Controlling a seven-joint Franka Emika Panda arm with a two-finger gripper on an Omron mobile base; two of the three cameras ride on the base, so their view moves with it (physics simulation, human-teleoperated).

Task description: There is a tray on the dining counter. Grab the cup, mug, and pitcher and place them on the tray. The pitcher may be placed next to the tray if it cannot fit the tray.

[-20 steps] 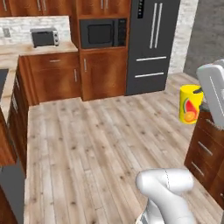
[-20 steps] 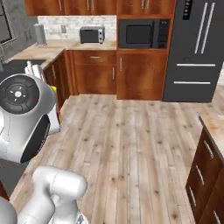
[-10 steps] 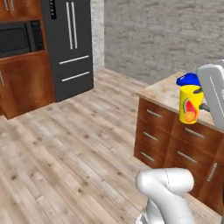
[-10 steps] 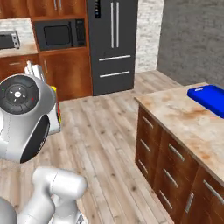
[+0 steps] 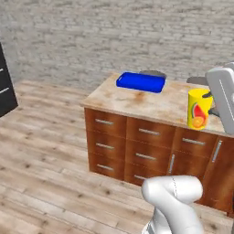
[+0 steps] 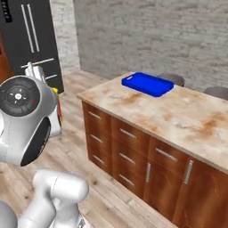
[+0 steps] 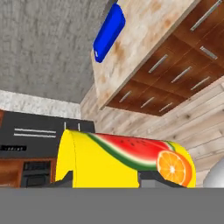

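On the far end of the marbled counter (image 5: 151, 103) sat the blue tray (image 5: 140, 82), grey brick wall behind, wood floor and drawer fronts below. Chair backs (image 6: 171, 79) poked up past it. The gripper (image 7: 105, 177) was clamped on the yellow cup (image 5: 198, 109), carried in the air, well short of the tray.

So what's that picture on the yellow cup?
A watermelon slice and an orange on the cup, clearest in the hand view.

Both base views share the dining counter (image 5: 151, 105); hand view looks close.
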